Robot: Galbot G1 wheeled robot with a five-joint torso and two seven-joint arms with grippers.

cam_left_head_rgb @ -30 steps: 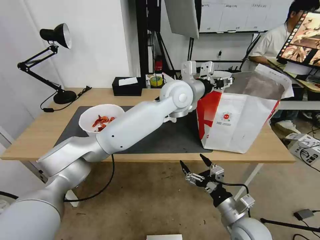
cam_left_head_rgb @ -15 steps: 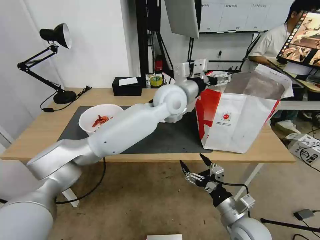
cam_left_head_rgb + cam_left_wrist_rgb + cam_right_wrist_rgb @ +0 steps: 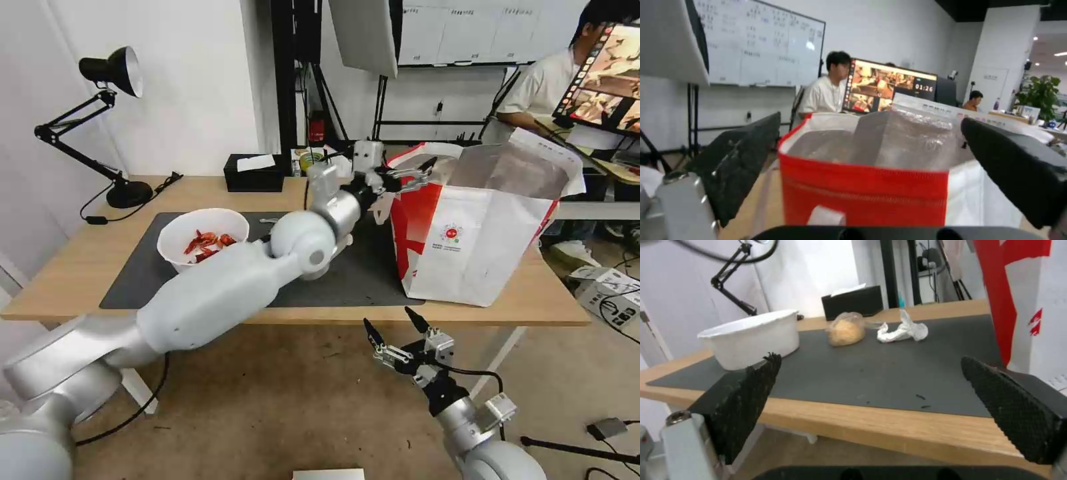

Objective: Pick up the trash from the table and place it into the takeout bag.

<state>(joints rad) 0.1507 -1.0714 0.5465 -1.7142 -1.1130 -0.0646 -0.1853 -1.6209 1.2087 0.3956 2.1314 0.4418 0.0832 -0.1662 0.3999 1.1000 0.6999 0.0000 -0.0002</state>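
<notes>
The takeout bag [image 3: 480, 230] stands open on the right of the table [image 3: 80, 267], and its red rim [image 3: 862, 190] and foil lining face the left wrist camera. My left gripper [image 3: 408, 175] hovers open and empty beside the bag's upper left edge. A white bowl of red shells [image 3: 203, 237] sits on the left of the dark mat [image 3: 360, 280]. The right wrist view shows the bowl [image 3: 751, 338], a knotted clear bag with a beige lump [image 3: 845, 330] and a crumpled tissue [image 3: 902, 331] on the mat. My right gripper [image 3: 398, 330] is held open in front of the table's front edge.
A black tissue box [image 3: 252, 172] stands at the table's back edge, and a black desk lamp [image 3: 110, 67] at the back left. My left arm crosses above the middle of the mat. A cable and boxes lie on the floor at the right.
My left gripper has drawn back leftward from above the bag's mouth to its left rim, and the arm has swung lower, uncovering more of the bowl. The right arm has barely moved.
</notes>
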